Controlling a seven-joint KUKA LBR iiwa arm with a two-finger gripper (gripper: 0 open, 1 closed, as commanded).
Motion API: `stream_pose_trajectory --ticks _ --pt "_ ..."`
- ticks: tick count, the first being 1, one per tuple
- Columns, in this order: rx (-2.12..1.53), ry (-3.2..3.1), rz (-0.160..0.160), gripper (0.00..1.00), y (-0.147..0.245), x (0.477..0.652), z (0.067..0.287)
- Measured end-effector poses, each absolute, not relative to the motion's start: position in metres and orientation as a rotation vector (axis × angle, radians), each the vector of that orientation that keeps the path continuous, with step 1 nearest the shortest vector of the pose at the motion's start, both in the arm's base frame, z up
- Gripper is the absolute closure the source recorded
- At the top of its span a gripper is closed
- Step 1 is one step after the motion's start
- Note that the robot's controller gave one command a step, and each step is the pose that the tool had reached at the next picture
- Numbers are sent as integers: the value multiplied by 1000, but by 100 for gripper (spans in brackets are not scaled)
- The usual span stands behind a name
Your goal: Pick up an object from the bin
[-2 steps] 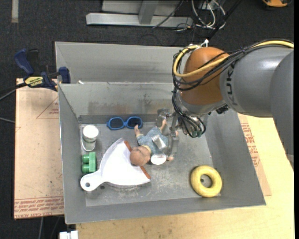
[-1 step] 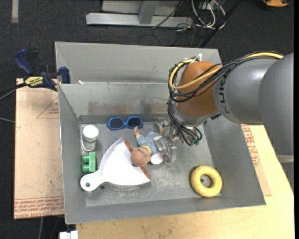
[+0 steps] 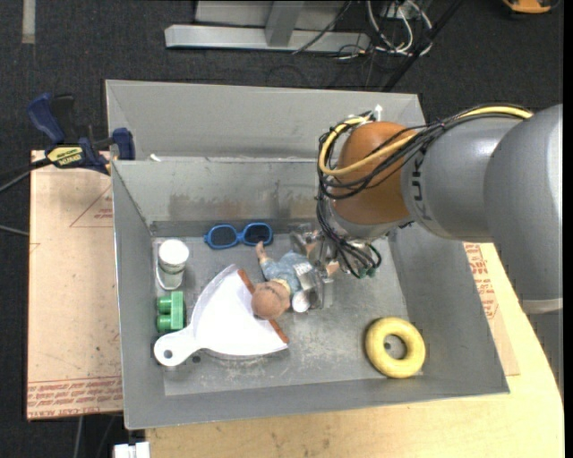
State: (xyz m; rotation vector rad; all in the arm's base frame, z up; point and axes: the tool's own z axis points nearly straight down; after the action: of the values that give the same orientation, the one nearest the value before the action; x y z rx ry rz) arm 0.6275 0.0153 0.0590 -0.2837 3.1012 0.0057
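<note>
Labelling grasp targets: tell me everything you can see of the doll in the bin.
The doll is a small figure, plastic by its look, with a round tan-brown head and light blue clothes. It lies flat in the middle of the bin, head toward the near wall, one arm stretched toward the blue sunglasses. Its head rests on the edge of the white scoop. The gripper is close against its body on the arm's side; actual contact cannot be told.

**Dark floor [image 3: 54, 54], pale tabletop [image 3: 537, 394]**

Dark carpet covers the floor around the setup. At the top lies a grey metal base [image 3: 260, 34] with a tangle of cables [image 3: 398, 27] beside it. The pale tabletop shows at lower right.
</note>
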Motion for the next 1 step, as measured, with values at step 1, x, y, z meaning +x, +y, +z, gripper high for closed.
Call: stream_pose_trajectory --ticks 1 --pt "-293 3118 3 0 16 620 91"
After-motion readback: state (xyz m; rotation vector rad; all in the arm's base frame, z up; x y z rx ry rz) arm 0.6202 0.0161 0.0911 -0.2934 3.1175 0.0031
